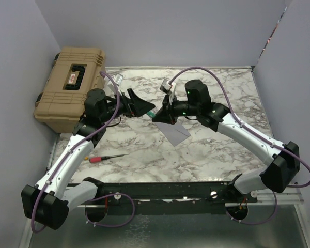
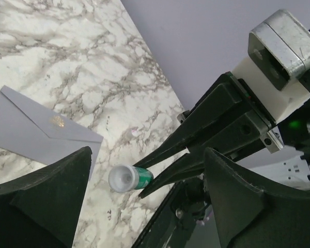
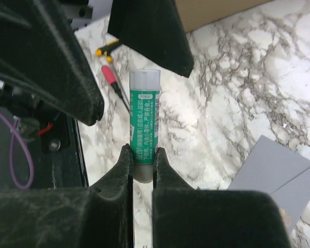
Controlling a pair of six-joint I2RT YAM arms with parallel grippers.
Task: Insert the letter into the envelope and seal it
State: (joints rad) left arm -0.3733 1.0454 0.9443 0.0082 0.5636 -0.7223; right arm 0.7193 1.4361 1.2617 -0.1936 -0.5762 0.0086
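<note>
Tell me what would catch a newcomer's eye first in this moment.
A green glue stick with a white cap stands out most. It is clamped in the right pincer above the middle of the table, and its cap end points between the wide-open fingers of the left pincer. Just beside it, the grey-lilac envelope lies flat on the marble, and a tan hard case sits at the far left.

Matt paper envelope [image 2: 33,129], glossy marble-look table [image 2: 67,51], smooth plastic glue stick [image 3: 145,121].
</note>
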